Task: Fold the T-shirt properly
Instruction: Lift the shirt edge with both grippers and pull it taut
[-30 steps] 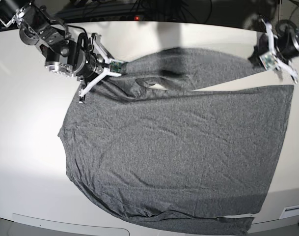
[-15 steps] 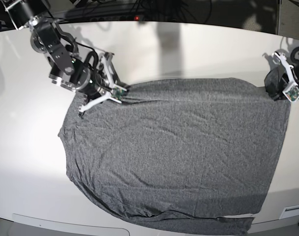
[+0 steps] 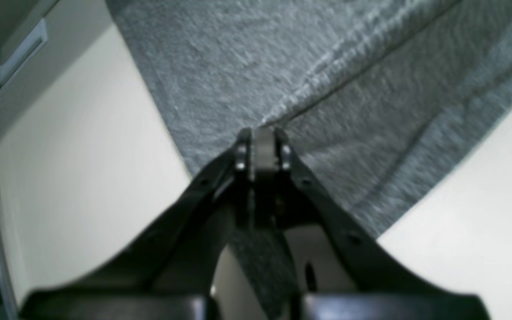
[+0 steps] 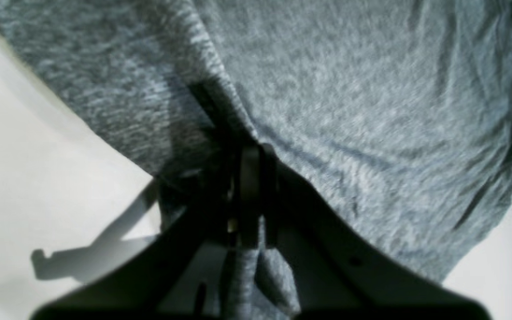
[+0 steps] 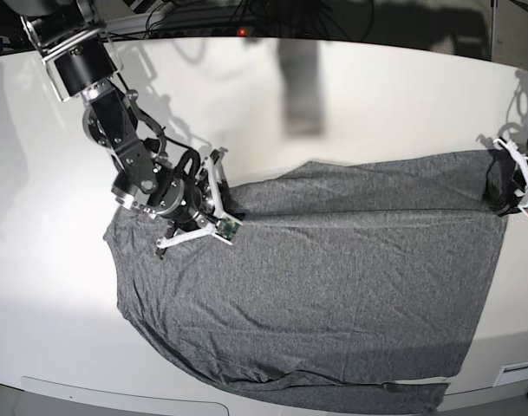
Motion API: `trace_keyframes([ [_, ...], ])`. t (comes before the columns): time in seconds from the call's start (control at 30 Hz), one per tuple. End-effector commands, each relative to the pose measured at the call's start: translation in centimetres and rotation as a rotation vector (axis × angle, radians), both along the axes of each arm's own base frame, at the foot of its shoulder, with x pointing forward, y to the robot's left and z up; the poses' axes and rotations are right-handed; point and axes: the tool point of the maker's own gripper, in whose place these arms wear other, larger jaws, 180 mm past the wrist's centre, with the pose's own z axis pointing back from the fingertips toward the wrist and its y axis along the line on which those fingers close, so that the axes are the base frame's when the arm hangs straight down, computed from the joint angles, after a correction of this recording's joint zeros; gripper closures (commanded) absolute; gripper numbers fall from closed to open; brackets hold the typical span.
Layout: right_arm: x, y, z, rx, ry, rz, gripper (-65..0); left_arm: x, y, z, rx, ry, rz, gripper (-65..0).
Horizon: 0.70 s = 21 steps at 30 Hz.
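Observation:
The grey T-shirt (image 5: 333, 295) lies spread over the white table (image 5: 376, 95), its far part doubled forward along a fold line from left to right. In the base view my right gripper (image 5: 235, 213) sits at the left end of that folded edge, shut on the T-shirt (image 4: 349, 89); its wrist view shows cloth bunched between the closed fingertips (image 4: 251, 155). My left gripper (image 5: 499, 196) is at the table's right edge, shut on the T-shirt (image 3: 327, 66) at a seam, its tips (image 3: 262, 138) pressed together. Neck and sleeves are hidden.
The table's front edge runs along the bottom, with a pale panel (image 5: 125, 400) at the lower left and a white bracket (image 5: 515, 375) at the lower right. Dark cables (image 5: 246, 17) lie behind the table. The right arm's links (image 5: 116, 130) reach over the table's left part.
Both grippers have come toward the front with the shirt's far edge held. The raised layer now lies lower over the body and the neck opening is covered.

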Motion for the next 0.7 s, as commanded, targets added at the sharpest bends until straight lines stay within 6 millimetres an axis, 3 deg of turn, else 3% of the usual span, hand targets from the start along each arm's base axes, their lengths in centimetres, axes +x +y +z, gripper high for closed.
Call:
trace_keyframes([
  [0.0,1.6,-0.6,1.4,-0.006,-0.046,-0.015,0.0,1.3,1.1,1.8,0.026,-0.057,0.015,0.0],
  [0.23,1.6,-0.7,1.3,-0.008,-0.043,-0.017,0.0,1.3,1.1,1.3,0.034,-0.051,0.016,-0.3],
  [0.37,1.5,-0.7,1.2,-0.011,-0.041,-0.019,-0.8,1.2,1.2,1.1,0.054,-0.044,0.011,-18.1],
  [0.43,1.7,-0.7,1.4,-0.008,-0.046,-0.018,-17.0,1.2,1.2,1.1,0.054,-0.044,0.011,-19.2],
  [0.5,2.1,-0.4,1.8,0.007,-0.061,-0.013,-26.8,1.2,1.4,0.9,0.060,-0.034,0.016,-19.1],
  [0.67,3.7,-0.4,3.4,0.014,-0.103,-0.018,-27.6,0.8,2.0,0.2,0.090,0.009,0.036,-19.1],
])
